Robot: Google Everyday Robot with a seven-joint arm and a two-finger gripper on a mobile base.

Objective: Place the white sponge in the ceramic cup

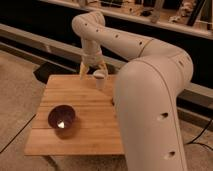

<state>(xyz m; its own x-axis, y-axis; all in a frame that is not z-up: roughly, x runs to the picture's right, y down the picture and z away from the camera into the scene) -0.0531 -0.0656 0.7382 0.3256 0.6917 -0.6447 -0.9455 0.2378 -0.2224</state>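
A small white ceramic cup (pixel 100 81) stands upright near the far edge of the wooden table (pixel 90 125). My gripper (pixel 92 69) hangs just above and slightly left of the cup, with its two tan fingers (pixel 82 70) spread apart and nothing visible between them. A pale patch shows at the cup's mouth; I cannot tell whether it is the white sponge. No sponge shows elsewhere on the table.
A dark round bowl (pixel 62 119) sits at the table's front left with a bright glint inside. My large white arm (pixel 150 100) covers the table's right side. A dark ledge and rail (pixel 50 45) run behind the table.
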